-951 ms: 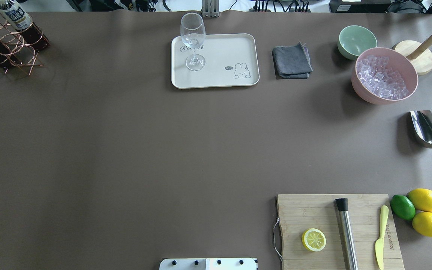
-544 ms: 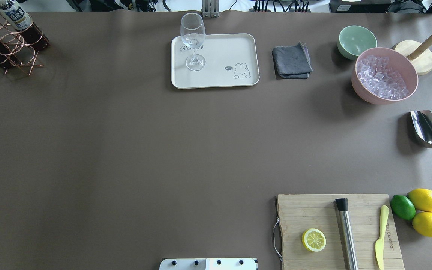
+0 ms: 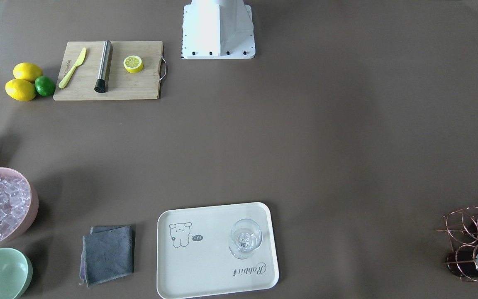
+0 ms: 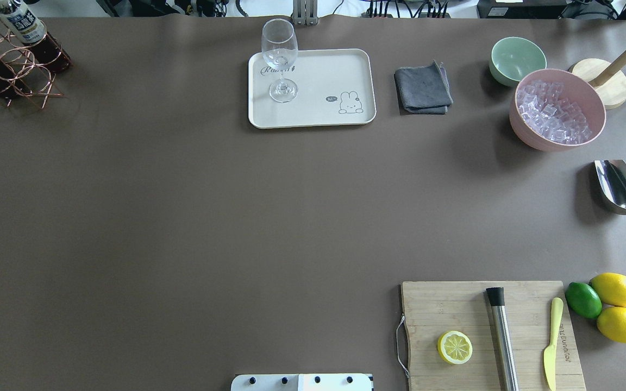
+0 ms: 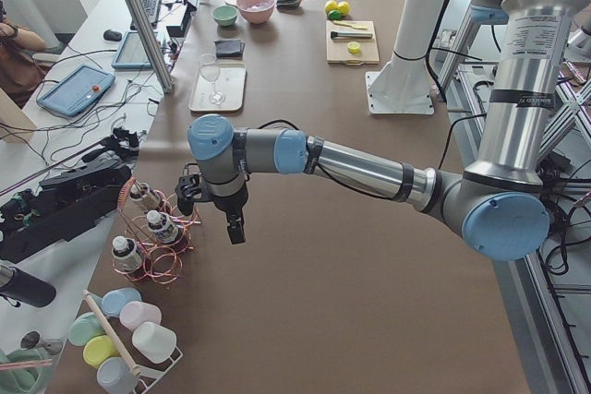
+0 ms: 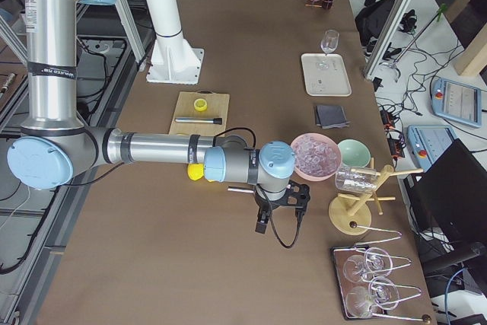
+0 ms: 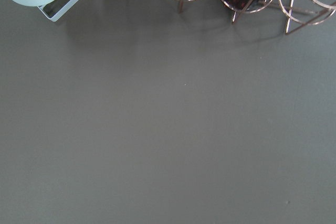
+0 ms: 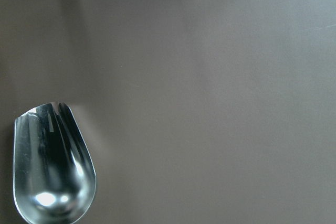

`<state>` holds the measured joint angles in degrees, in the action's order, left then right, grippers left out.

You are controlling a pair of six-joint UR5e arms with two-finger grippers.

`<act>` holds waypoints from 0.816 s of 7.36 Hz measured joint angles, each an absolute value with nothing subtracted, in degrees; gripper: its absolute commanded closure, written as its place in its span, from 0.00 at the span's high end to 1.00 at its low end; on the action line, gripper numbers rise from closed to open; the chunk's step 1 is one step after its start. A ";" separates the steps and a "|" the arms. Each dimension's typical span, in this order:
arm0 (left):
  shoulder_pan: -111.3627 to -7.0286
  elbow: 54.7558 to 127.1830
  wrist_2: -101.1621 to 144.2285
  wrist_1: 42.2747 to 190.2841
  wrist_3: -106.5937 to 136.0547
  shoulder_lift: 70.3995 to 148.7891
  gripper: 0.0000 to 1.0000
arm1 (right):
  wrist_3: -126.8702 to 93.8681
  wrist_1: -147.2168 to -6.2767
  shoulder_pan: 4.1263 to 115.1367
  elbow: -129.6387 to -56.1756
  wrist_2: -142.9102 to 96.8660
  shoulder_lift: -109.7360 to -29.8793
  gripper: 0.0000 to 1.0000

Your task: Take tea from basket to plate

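Not started: tea (image 4: pixel 24 26) in basket (image 4: pixel 7 69), plate (image 4: pixel 329 70) holds only glass (image 4: pixel 280 60); left gripper (image 5: pixel 191 196) near basket. Fingers, left and right: can't tell apart or together.

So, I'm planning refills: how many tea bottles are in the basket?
3, all in the basket, seen from exterior left: the far bottle, the middle bottle, the near bottle. The overhead view crops the basket, showing only two.
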<state>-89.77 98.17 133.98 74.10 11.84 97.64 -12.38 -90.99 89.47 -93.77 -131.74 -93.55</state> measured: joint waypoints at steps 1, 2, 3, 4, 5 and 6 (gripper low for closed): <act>-89.72 97.56 133.96 73.91 12.87 98.62 0.98 | -12.48 -91.01 89.44 -94.05 -131.70 -93.07 1.00; -89.69 96.95 133.96 75.72 13.45 98.67 0.98 | -12.47 -91.03 89.22 -94.17 -131.78 -92.53 1.00; -89.66 96.09 134.02 77.01 14.14 98.77 0.98 | -12.23 -90.99 88.38 -94.25 -131.75 -91.96 1.00; -89.65 94.80 134.04 77.67 15.18 99.32 0.98 | -11.99 -90.48 86.81 -94.35 -131.66 -91.20 1.00; -89.67 93.24 134.04 78.15 16.31 100.25 0.98 | -11.77 -87.54 85.34 -94.29 -131.72 -90.80 1.00; -89.78 91.24 134.09 78.44 20.49 102.68 0.98 | -11.80 -82.32 83.79 -93.94 -132.19 -90.90 1.00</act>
<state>-89.78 91.24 134.09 78.44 20.49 102.68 -11.80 -82.32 83.79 -93.94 -132.19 -90.90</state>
